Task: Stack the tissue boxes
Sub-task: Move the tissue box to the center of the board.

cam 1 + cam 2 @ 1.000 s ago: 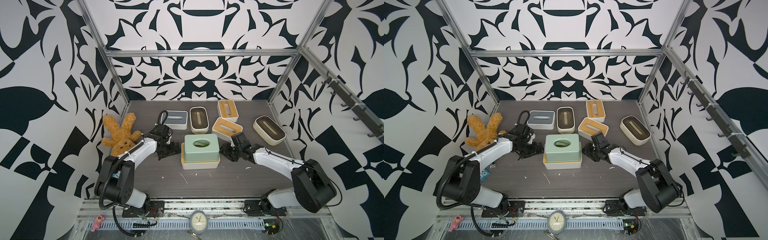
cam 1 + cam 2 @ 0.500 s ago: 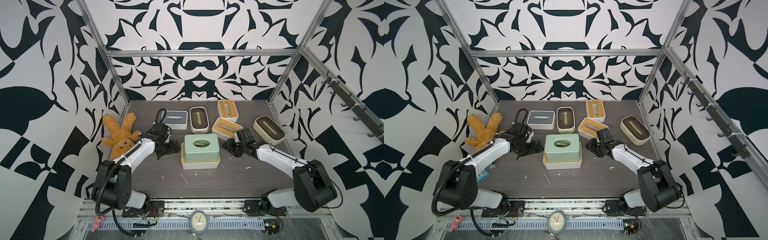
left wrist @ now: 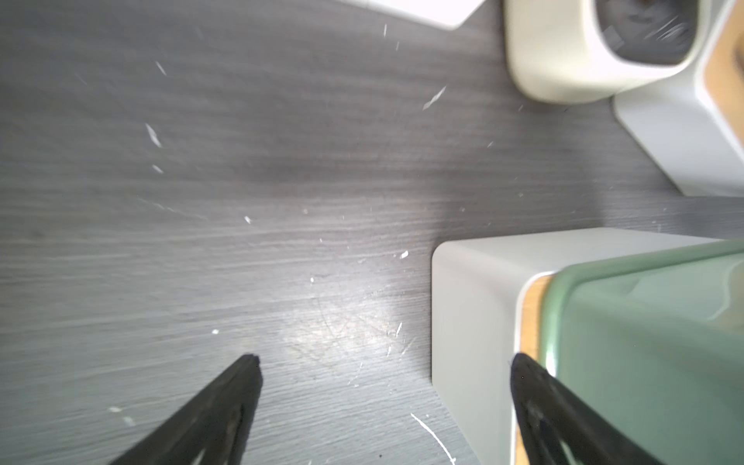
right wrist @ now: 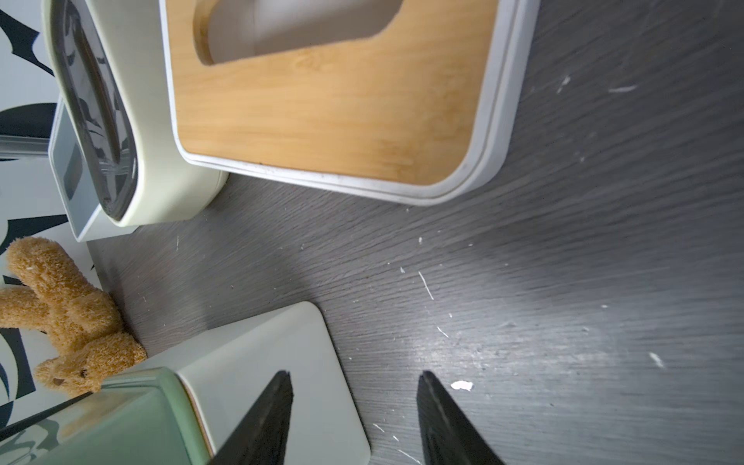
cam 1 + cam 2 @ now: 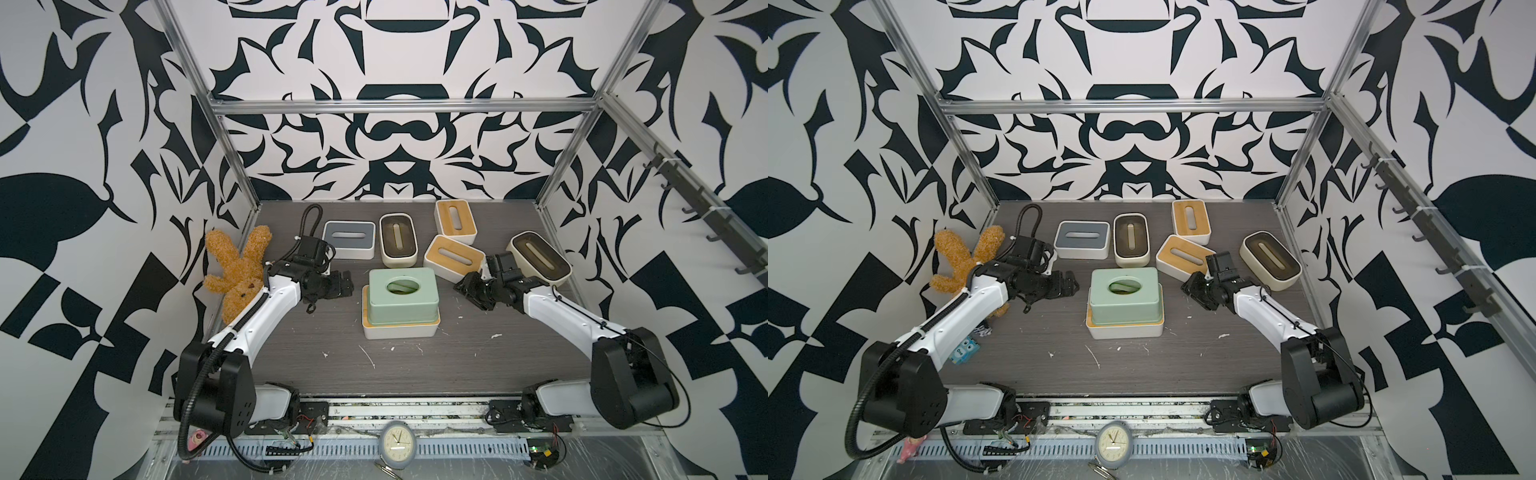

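A mint green tissue box (image 5: 401,299) rests on a white bamboo-lidded box (image 5: 399,330) mid-table in both top views. To the left of this stack, and apart from it, my left gripper (image 5: 347,284) is open wide and holds nothing. In the left wrist view, the gripper (image 3: 384,362) has one fingertip (image 3: 523,374) over the stack's corner. My right gripper (image 5: 461,286) is to the stack's right, jaws apart and empty (image 4: 352,376). Behind stand a grey-lidded box (image 5: 349,239), two cream dark-lidded boxes (image 5: 399,239) (image 5: 538,257) and two bamboo-lidded boxes (image 5: 455,220) (image 5: 453,262).
A brown plush bunny (image 5: 239,274) leans against the left wall beside my left arm. A small blue toy (image 5: 963,351) lies by the left arm's base. Patterned walls close in the grey table (image 5: 374,374) on three sides.
Both grippers have drawn a little away from the stack towards the back. The left jaws have opened wider. The stack has not moved.
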Controlling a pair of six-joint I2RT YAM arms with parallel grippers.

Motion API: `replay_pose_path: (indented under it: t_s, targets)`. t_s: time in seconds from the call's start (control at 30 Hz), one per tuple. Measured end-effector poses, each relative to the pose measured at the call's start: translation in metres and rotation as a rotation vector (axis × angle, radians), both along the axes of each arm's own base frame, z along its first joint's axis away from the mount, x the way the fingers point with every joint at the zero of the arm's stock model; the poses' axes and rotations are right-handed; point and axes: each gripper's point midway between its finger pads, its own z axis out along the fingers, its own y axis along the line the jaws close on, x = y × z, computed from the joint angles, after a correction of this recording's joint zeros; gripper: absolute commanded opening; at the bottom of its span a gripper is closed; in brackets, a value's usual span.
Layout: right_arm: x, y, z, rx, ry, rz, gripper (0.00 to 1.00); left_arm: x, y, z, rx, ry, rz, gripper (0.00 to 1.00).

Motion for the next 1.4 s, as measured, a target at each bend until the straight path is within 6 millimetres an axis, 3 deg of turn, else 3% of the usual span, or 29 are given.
replay_pose_path:
  t_s: [0.17,0.27,0.37,0.5,0.6,0.8,0.93,1.4]
  targets:
    - [0.013,-0.019,0.013,-0.005,-0.025,-0.037,0.62,0.007,0.011,0.06,0.009,-0.209,0.022,0.99]
    - [0.023,-0.033,0.024,-0.013,-0.046,-0.066,0.79,0.006,0.017,0.096,-0.006,-0.342,0.044,0.99]
    - [0.033,-0.045,0.036,-0.042,-0.072,-0.086,0.87,0.005,0.021,0.123,-0.023,-0.447,0.06,0.99]
    - [0.053,-0.053,0.049,-0.09,-0.082,-0.101,0.89,0.006,0.027,0.155,-0.032,-0.559,0.084,1.0]
    - [0.069,-0.057,0.043,-0.128,-0.064,-0.107,0.88,0.008,0.023,0.172,-0.068,-0.617,0.069,0.99]
    - [0.079,-0.066,0.005,-0.208,0.037,-0.108,0.8,0.007,-0.002,0.193,-0.195,-0.666,-0.029,0.99]
    - [0.087,-0.068,-0.01,-0.224,0.076,-0.111,0.78,0.006,-0.017,0.209,-0.267,-0.682,-0.09,0.99]
    - [0.094,-0.071,-0.039,-0.241,0.222,-0.254,0.76,0.003,-0.028,0.202,-0.334,-0.641,-0.12,0.99]
